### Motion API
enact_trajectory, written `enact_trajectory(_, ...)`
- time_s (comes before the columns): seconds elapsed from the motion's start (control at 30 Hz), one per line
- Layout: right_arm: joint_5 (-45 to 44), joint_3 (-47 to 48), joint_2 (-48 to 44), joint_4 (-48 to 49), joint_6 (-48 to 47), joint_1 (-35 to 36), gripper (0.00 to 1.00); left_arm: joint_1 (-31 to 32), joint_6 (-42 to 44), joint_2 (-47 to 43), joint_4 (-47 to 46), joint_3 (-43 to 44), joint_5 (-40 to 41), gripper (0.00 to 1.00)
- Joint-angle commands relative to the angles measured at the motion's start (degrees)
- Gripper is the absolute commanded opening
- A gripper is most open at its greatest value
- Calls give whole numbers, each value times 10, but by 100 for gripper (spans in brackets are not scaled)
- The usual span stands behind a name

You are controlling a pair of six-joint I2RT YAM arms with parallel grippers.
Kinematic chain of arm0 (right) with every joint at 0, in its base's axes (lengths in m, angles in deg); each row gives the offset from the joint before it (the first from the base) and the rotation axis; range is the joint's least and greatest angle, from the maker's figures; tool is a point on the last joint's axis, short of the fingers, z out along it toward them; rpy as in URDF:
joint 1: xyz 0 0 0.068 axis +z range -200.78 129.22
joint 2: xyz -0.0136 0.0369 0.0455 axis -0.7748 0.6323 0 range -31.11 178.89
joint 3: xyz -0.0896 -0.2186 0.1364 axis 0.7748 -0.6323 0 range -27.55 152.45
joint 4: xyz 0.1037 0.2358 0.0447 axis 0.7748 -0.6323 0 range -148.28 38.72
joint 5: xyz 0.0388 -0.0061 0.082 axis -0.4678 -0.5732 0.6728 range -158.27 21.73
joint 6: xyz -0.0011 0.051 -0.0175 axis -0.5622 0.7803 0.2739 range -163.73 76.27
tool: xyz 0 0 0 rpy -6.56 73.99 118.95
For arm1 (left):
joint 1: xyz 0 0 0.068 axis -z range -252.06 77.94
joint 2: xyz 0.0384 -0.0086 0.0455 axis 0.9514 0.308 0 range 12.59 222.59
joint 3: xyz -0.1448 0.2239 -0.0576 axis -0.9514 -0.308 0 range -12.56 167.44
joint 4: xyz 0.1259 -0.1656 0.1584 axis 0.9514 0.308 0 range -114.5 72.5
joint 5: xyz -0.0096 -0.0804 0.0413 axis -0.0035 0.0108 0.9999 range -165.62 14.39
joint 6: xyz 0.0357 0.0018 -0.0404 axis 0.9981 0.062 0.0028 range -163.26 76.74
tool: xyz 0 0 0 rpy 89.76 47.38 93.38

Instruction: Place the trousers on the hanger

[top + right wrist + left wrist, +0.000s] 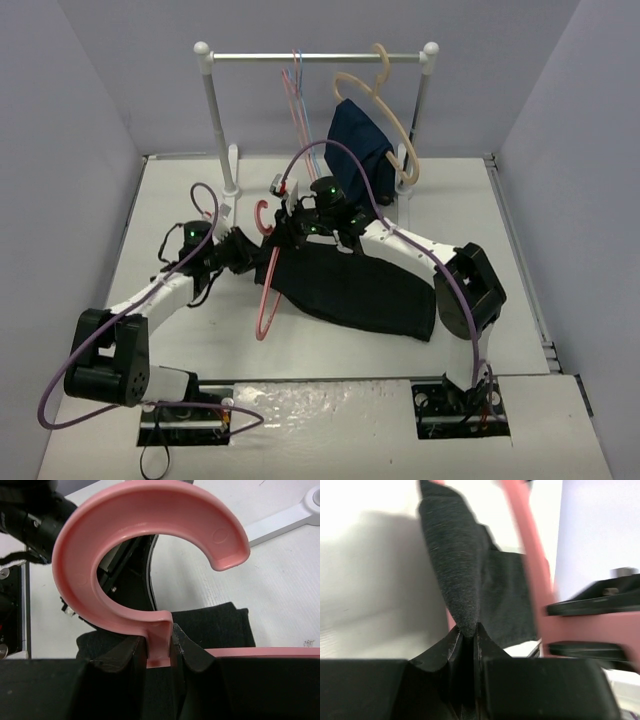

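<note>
The black trousers [355,288] lie spread on the table in front of the rail. The salmon-pink hanger [268,290] stands over their left end, hook [260,215] toward the rail. My right gripper [292,226] is shut on the hanger's neck [161,645] just below the hook [120,525]. My left gripper [252,256] is at the trousers' left edge, shut on a raised fold of black fabric [457,575]. In the left wrist view the pink hanger arm [530,565] runs just right of that fold.
A white clothes rail [316,58] stands at the back of the table. On it hang a navy garment [360,150] on a tan hanger [385,95] and a thin light-blue hanger [294,85]. The rail's white foot [295,515] lies near the hook.
</note>
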State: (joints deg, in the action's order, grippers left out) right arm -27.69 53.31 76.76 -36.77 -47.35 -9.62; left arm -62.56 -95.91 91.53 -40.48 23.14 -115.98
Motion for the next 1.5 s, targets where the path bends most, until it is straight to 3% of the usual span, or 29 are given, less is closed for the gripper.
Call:
enact_trajectory(0.0, 24, -29, -87, 55, 5, -4, 0, 1, 60, -72, 76, 93, -11, 0)
enact_trajectory(0.23, 26, -77, -140, 62, -3, -5, 0, -4, 107, -115, 235, 199, -15, 0)
enact_trajectory(0.77, 41, -148, -189, 86, -4, -25, 0, -12, 170, -137, 386, 321, -6, 0)
enact_trajectory(1.47, 60, -99, -267, 40, -7, -38, 0, -84, 263, -112, 380, 223, -25, 0)
